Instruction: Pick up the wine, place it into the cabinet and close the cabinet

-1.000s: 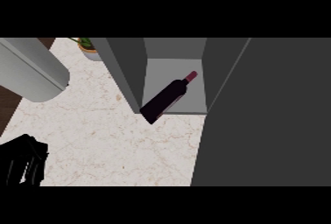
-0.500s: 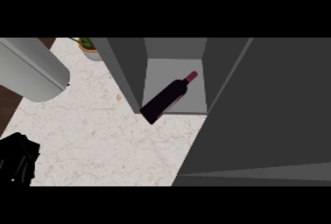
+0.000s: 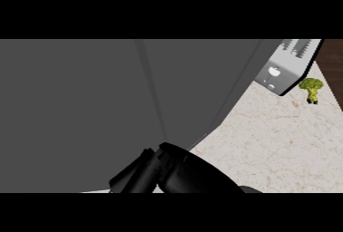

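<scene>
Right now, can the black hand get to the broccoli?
Probably yes. The hand is down by the grey cabinet, the broccoli stands beside the toaster, and only bare counter lies between.

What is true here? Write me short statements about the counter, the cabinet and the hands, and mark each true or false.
1. A broccoli lies on the counter near the view's right edge. True.
2. The wine bottle stands in plain view on the counter. False: no bottle shows anywhere.
3. A toaster sits at the top right, beside the grey cabinet. True.
4. Both hands show over the counter. False: only one, apparently the right hand, shows at the lower edge, in front of the cabinet.
</scene>
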`<state>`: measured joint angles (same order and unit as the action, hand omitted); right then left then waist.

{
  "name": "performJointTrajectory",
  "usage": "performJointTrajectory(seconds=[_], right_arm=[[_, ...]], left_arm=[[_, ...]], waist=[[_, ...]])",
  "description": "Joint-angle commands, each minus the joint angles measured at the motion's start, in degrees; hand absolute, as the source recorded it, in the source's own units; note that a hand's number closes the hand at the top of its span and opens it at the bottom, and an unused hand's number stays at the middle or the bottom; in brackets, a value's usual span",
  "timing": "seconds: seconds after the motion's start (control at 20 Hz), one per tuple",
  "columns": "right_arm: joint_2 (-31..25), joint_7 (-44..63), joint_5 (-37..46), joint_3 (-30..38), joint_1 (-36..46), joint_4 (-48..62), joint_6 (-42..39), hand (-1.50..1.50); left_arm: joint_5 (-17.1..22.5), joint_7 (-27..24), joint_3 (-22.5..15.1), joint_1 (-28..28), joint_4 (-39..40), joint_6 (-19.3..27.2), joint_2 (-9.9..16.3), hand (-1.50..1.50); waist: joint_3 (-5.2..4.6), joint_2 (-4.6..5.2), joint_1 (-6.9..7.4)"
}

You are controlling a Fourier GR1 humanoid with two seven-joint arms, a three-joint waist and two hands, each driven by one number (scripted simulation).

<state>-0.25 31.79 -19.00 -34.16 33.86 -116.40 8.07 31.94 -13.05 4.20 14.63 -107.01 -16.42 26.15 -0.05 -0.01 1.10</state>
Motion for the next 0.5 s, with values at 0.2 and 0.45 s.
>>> performJointTrajectory(seconds=[0.2, 0.45], right_arm=[[0.2, -8.2, -10.7, 6.6, 17.9, 20.1, 6.1, 1.5], [0.2, -11.6, -12.7, 8.4, 20.1, 25.2, 7.0, 1.5]], left_arm=[[0.5, 0.1, 2.3, -2.4, 3.4, -3.2, -0.4, 1.5], [1.3, 3.7, 4.2, -1.1, -0.3, -2.5, -0.8, 1.5]], waist=[[-0.01, 0.21, 0.28], [0.04, 0.08, -0.1]])
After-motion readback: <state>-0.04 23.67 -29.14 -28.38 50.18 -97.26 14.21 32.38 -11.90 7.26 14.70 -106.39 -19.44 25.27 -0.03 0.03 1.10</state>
